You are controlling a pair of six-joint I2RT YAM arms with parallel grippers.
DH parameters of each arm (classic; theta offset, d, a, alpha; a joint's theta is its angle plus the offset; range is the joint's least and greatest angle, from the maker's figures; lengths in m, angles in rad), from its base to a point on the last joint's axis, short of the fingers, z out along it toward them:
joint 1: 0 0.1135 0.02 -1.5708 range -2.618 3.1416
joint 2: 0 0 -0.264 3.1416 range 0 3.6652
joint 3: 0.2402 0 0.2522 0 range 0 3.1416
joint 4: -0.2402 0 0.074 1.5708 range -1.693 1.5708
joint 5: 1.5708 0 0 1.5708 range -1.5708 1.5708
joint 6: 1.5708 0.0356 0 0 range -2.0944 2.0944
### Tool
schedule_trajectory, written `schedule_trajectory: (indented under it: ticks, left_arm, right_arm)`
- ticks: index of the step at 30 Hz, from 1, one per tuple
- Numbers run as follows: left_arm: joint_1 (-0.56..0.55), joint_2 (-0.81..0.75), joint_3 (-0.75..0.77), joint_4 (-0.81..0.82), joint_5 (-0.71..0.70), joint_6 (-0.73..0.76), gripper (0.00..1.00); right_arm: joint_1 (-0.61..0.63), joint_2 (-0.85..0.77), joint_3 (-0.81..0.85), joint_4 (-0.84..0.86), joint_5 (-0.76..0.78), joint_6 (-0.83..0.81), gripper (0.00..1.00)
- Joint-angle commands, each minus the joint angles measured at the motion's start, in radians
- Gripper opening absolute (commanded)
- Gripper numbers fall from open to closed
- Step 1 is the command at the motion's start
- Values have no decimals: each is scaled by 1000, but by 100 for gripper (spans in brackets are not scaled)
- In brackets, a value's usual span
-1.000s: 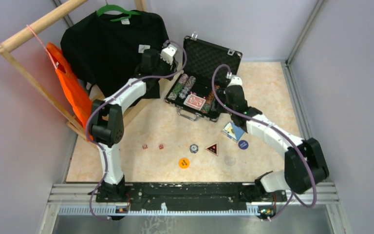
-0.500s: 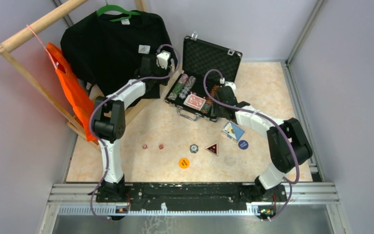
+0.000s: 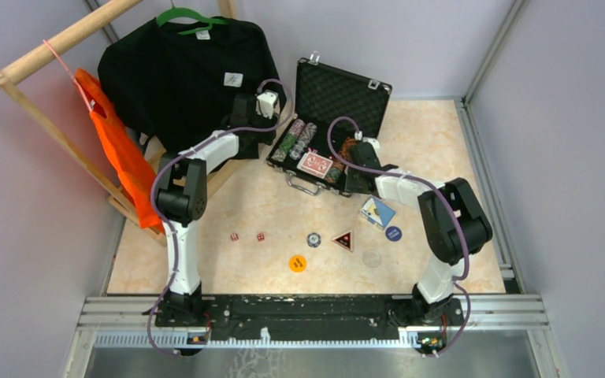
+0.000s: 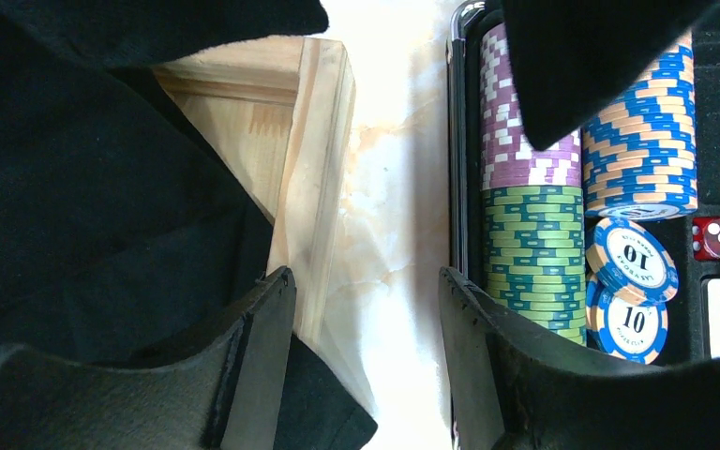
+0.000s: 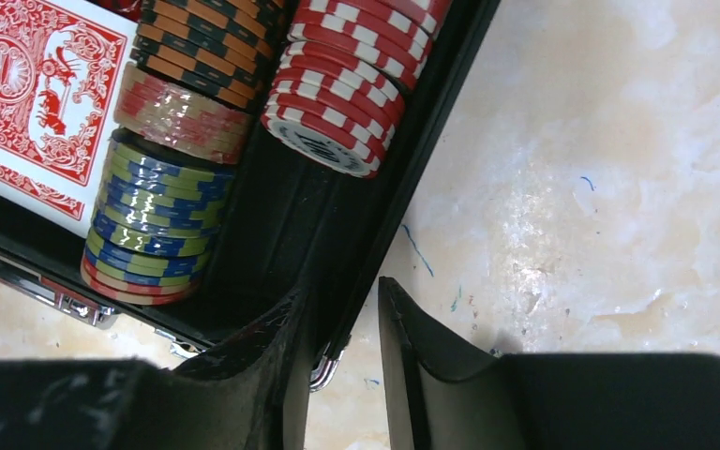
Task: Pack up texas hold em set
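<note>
Red dice point(image 3: 246, 236), a chip point(image 3: 313, 239) and tokens point(image 3: 344, 240) lie unpacked on the near table point(image 3: 441, 142). Beyond, the right fingers point(image 5: 412, 347) have dropped and narrowed astride the right wall of the open case point(image 5: 375, 187), grip uncertain. The left fingers point(image 4: 262, 337), wide and empty, have come down beside it.

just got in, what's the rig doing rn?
Both arms are at the open case, lid up, with chip stacks and red-backed cards inside. The left gripper hangs open over the table beside the case's left edge. The right gripper straddles its right wall at the front corner; a firm pinch can't be confirmed. Two dice, a loose chip and tokens lie unpacked on the table.
</note>
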Motion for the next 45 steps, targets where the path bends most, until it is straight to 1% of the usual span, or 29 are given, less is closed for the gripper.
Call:
schedule_trajectory:
  ticks: [1, 4, 8, 16, 18, 31, 39, 45]
  left_arm:
    - [7, 24, 17, 2, 11, -13, 63]
    - [7, 22, 9, 11, 9, -14, 63]
    - [7, 17, -7, 22, 12, -21, 64]
    - [7, 2, -42, 47, 21, -32, 65]
    - [7, -1, -50, 52, 24, -35, 65]
    - [7, -2, -52, 86, 57, -74, 67]
    - [9, 8, -46, 120, 60, -94, 67]
    - [10, 29, -28, 148, 83, -122, 68]
  right_arm:
    - [1, 11, 22, 17, -17, -7, 27]
    - [-1, 1, 10, 23, -19, -12, 13]
    - [-1, -17, -9, 27, -18, -43, 0]
    - [0, -60, -75, 32, 6, -147, 0]
    - [-1, -109, -94, 30, 5, -157, 0]
    - [-10, -238, -166, -42, 51, -152, 0]
    - [-87, -340, -204, -99, 64, -131, 0]
    - [-149, -392, -234, -104, 49, -132, 0]
